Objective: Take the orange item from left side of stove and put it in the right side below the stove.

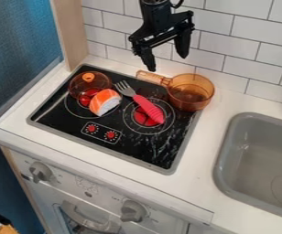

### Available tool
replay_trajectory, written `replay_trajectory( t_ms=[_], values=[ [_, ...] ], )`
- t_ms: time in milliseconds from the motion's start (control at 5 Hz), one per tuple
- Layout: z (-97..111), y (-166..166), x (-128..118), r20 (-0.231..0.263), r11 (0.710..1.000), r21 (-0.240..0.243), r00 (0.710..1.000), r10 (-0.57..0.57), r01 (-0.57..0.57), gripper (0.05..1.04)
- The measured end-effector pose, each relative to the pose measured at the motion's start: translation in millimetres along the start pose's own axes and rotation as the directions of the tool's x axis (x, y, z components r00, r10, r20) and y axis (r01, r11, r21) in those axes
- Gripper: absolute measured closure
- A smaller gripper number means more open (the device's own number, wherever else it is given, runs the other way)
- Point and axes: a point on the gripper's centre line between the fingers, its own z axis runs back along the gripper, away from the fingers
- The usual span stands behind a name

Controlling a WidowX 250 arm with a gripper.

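My gripper (166, 57) hangs open above the back edge of the stove, in front of the tiled wall, with nothing between its fingers. The orange item, a piece of salmon sushi with a white base (105, 102), lies on the left side of the black stove (146, 153). Just behind it and to its left, touching or nearly so, is a clear orange lid with a knob (89, 83).
A fork with a pink handle (148, 109) lies across the right burner. An amber pan (191, 93) stands at the stove's back right corner, handle pointing left. The grey sink (229, 137) is at the right. Knobs line the front panel.
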Motion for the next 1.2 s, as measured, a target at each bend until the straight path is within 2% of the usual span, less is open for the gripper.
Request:
replay_trajectory(
  t_ms=[200,400,600,800,1000,1200],
  values=[
    [-17,6,-4,-0.036,1.000,0.030,0.999,0.007,-0.005,0.083],
    [-19,8,-5,-0.081,0.998,-0.006,0.995,-0.064,0.063,0.083],
    [-19,15,-4,-0.091,0.993,-0.001,0.989,-0.114,0.114,0.083],
    [1,20,-4,-0.042,0.970,-0.003,0.969,-0.245,0.245,0.083],
    [12,37,1,-0.051,0.880,0.007,0.879,-0.474,0.475,0.083],
    [16,67,18,-0.087,0.823,0.017,0.821,-0.564,0.567,0.083]
  ],
)
